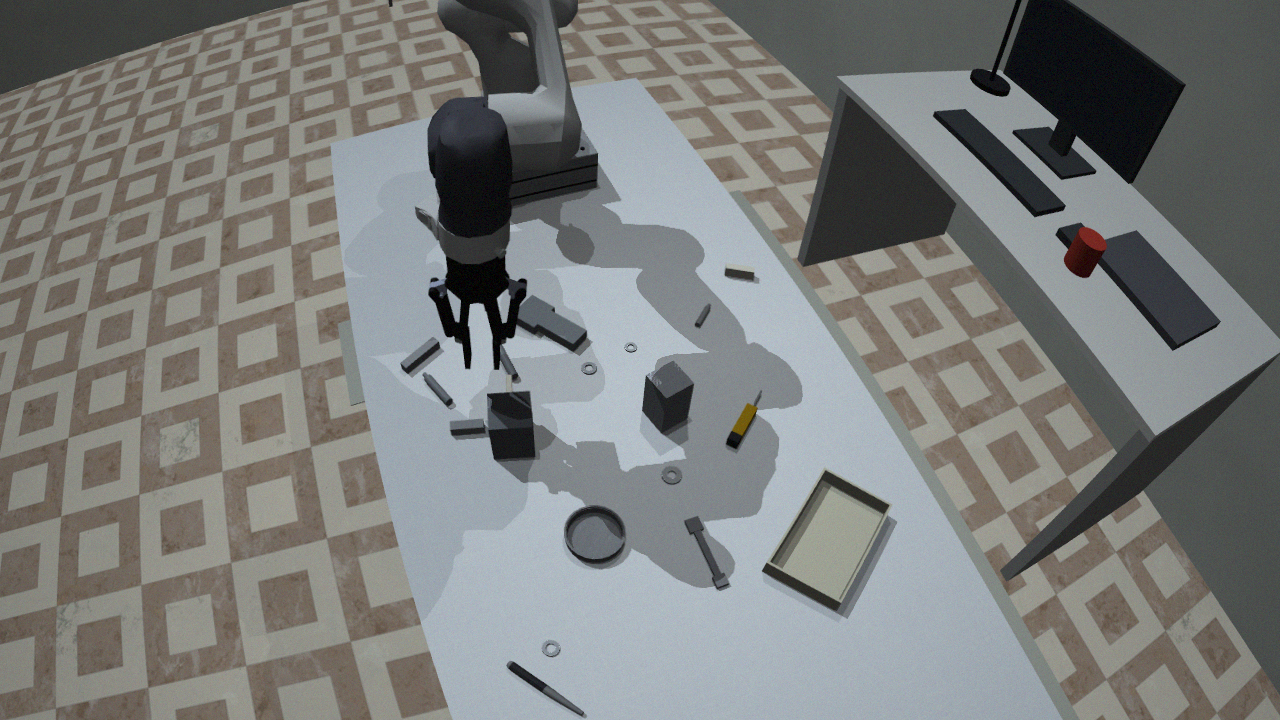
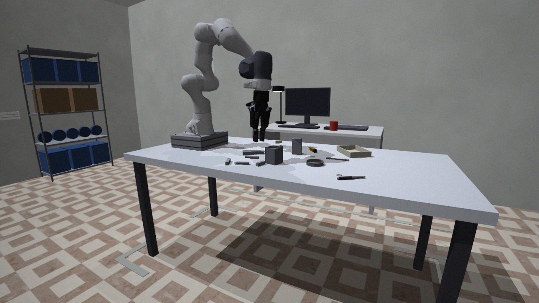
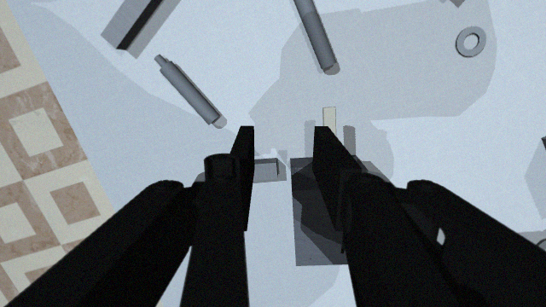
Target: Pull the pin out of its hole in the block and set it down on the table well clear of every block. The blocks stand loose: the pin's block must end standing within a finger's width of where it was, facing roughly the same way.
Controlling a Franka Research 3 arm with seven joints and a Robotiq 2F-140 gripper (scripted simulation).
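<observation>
The dark grey pin block stands on the white table left of the middle; it also shows in the side view and in the wrist view. A thin cream pin sticks up from its top; the wrist view shows its tip just past my right finger. My gripper hangs pointing down, above the block and slightly to the arm-base side of it, in the side view too. Its fingers stand a narrow gap apart with nothing between them. A second dark block stands to the right.
Loose grey bars and rods lie around the pin block, with a flat grey piece behind it. Washers, a yellow-handled tool, a round dish, a T-shaped part, a cream tray and a pen lie further out.
</observation>
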